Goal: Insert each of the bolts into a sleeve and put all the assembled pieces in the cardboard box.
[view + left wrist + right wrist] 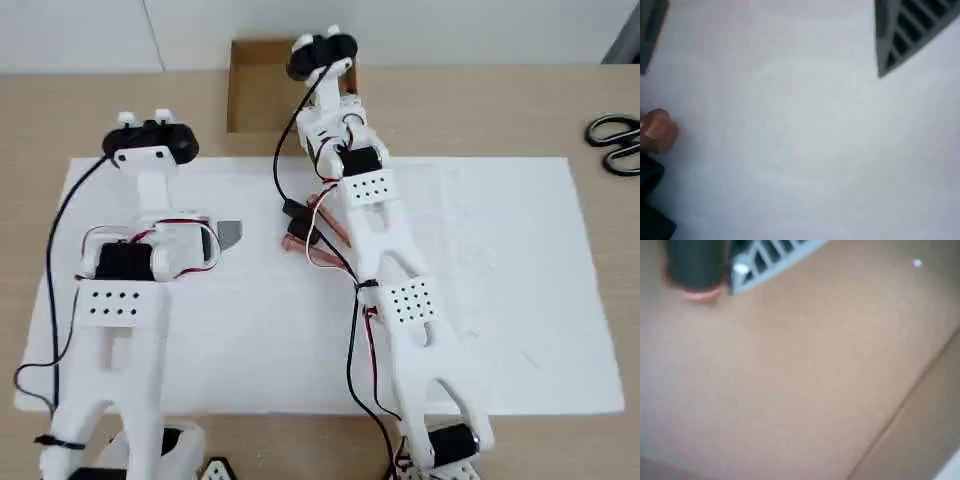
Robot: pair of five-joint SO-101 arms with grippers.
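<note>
The cardboard box (255, 100) stands at the table's back edge, and the right arm stretches over it. In the right wrist view my right gripper (720, 270) hangs above the box floor (805, 380). A black sleeve (695, 262) with a copper rim at its end is held against its grey finger (772, 257). My left gripper (775, 40) is open low over the white paper with nothing between its fingers. A copper bolt (657, 130) lies beside it, next to a black sleeve (650, 200). Several copper bolts (297, 241) and a black sleeve (298, 214) lie under the right arm.
A white paper sheet (500, 280) covers the middle of the wooden table. Black scissors (615, 140) lie at the far right edge. The right arm's cables (350, 330) run down across the sheet. Open paper stretches to the right of the right arm.
</note>
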